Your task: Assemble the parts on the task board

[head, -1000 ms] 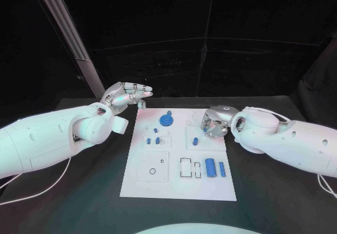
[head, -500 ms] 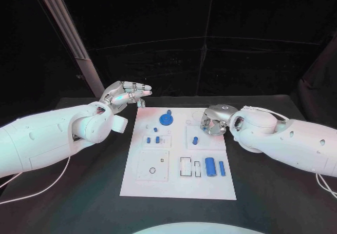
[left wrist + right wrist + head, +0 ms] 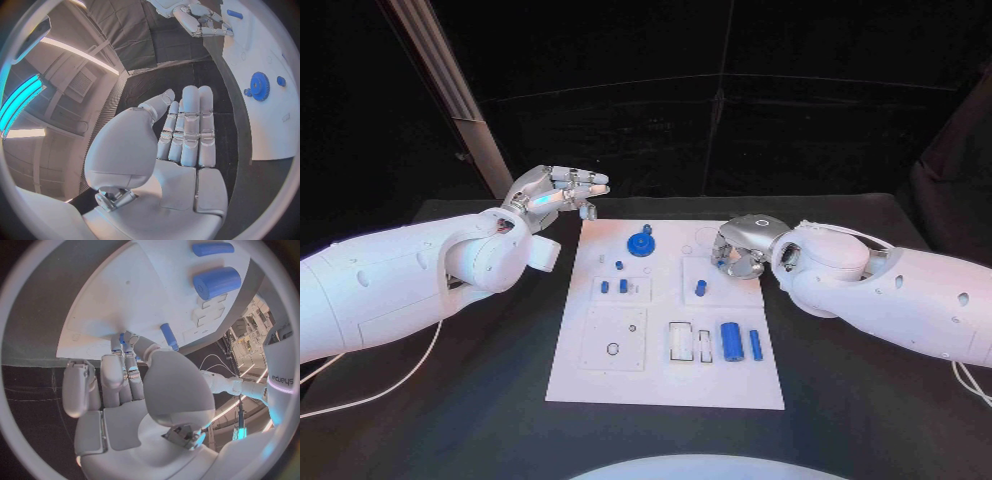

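Observation:
The white task board (image 3: 668, 375) lies in the middle of the black table. On it are a blue gear (image 3: 642, 244), small blue pegs (image 3: 620, 286), another peg (image 3: 700, 288), a thick blue cylinder (image 3: 730, 342) and a thin blue rod (image 3: 756, 345). My right hand (image 3: 740, 247) hovers over the board's far right part. Its thumb and a finger pinch a small blue part (image 3: 122, 338) just above the board (image 3: 119, 295), near the peg (image 3: 169, 336). My left hand (image 3: 560, 195) is raised beyond the board's far left corner, its fingers (image 3: 189, 125) straight and holding nothing.
A grey slanted pole (image 3: 444, 80) stands behind the left arm. A white cable (image 3: 387, 385) runs over the table on the left. Square and round recesses (image 3: 615, 345) mark the board's near left section.
My right hand has stayed in place above the board's surface, still with the small blue part. The left hand has hardly moved.

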Motion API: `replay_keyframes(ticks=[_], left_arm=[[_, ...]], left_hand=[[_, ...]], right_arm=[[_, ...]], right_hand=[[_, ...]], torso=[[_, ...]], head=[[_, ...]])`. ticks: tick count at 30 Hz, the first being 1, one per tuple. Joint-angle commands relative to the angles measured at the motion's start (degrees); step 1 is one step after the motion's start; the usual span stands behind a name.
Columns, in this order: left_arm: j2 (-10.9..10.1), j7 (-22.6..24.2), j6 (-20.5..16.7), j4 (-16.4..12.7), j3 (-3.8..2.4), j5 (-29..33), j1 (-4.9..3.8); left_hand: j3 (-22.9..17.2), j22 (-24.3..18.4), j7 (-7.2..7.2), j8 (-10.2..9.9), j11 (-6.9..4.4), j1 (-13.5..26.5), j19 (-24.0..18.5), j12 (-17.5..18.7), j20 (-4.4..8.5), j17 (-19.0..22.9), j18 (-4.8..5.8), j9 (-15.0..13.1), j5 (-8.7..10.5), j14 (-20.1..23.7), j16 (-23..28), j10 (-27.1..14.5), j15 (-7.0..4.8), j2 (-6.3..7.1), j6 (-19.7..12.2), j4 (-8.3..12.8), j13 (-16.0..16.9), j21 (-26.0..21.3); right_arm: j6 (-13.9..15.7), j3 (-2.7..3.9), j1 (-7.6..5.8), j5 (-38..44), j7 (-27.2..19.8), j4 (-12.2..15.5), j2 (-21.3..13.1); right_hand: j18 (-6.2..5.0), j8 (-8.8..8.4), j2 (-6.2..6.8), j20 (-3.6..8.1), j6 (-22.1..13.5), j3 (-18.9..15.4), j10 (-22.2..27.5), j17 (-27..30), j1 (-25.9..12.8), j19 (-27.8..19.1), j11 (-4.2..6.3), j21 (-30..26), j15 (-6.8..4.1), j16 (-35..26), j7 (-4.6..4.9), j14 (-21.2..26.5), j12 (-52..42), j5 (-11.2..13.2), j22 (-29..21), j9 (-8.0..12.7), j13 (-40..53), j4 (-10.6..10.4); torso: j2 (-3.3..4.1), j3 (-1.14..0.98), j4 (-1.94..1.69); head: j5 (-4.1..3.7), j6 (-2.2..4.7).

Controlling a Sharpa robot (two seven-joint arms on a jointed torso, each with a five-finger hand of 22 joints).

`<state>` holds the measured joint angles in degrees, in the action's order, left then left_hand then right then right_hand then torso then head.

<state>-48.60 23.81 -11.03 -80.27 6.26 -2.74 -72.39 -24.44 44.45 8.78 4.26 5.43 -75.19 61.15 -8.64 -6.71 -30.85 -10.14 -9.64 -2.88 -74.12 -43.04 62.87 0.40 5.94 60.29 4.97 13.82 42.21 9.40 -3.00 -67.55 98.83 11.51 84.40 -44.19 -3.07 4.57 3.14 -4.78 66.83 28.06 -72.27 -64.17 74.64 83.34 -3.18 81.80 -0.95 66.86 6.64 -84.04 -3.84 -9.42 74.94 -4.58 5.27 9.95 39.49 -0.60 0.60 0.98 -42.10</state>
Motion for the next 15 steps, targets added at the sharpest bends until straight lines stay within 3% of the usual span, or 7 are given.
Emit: replay_keyframes(ticks=[1, 9, 15], left_arm=[[-0.1, 0.2, 0.0, 0.0, -0.05, 0.4, -0.07], [-0.1, 0.1, -0.1, 0.1, -0.05, 0.4, -0.07], [-0.1, 0.1, -0.3, 0.2, -0.05, 0.4, -0.08]], left_hand=[[-0.1, -0.1, 0.08, -0.2, -0.17, 0.0, 0.0, -0.3, 0.19, 0.1, -0.41, 0.1, -0.05, 0.3, 0.2, 0.2, -0.02, -0.4, 0.5, 0.1, 0.0, -0.2], [-0.2, -0.2, 0.11, -0.3, -0.14, -0.2, 0.1, -0.3, 0.21, 0.2, -0.41, 0.1, -0.08, 0.3, 0.3, 0.1, -0.01, -0.38, 0.4, 0.3, 0.0, -0.4], [-0.2, -0.2, 0.14, -0.3, -0.12, -0.2, 0.1, -0.3, 0.21, 0.3, -0.4, 0.1, -0.07, 0.3, 0.4, 0.0, -0.01, -0.35, 0.4, 0.3, 0.0, -0.4]], right_arm=[[4.7, 0.01, -0.12, 1.0, -0.1, 1.1, -0.7], [9.3, 0.07, -0.15, 0.4, 0.0, 3.1, -2.2], [10.9, 0.12, -0.17, 0.0, 0.0, 5.2, -3.7]], right_hand=[[0.29, -0.32, 0.0, -0.06, 0.2, -0.1, 0.0, 0.3, -0.1, 0.3, -0.07, 0.2, -0.42, 0.1, 0.23, -1.4, 0.2, -0.5, 4.3, 0.0, -0.1, 0.5], [0.31, -0.45, 0.14, -0.08, 0.1, -0.1, 0.1, 0.2, -0.2, 0.3, -0.12, 0.3, -0.4, 0.2, 0.26, -1.4, 0.3, -0.7, 4.4, 0.1, -0.2, 0.8], [0.33, -0.48, 0.17, -0.08, 0.1, -0.1, 0.1, 0.2, -0.1, 0.3, -0.13, 0.4, -0.42, 0.2, 0.26, -1.3, 0.3, -0.8, 4.5, 0.1, -0.3, 0.9]], torso=[[-0.02, 0.02, 0.02], [-0.06, 0.06, -0.09], [-0.05, 0.07, 0.01]], head=[[0.02, -0.02], [-0.2, 0.19], [-0.17, 0.23]])
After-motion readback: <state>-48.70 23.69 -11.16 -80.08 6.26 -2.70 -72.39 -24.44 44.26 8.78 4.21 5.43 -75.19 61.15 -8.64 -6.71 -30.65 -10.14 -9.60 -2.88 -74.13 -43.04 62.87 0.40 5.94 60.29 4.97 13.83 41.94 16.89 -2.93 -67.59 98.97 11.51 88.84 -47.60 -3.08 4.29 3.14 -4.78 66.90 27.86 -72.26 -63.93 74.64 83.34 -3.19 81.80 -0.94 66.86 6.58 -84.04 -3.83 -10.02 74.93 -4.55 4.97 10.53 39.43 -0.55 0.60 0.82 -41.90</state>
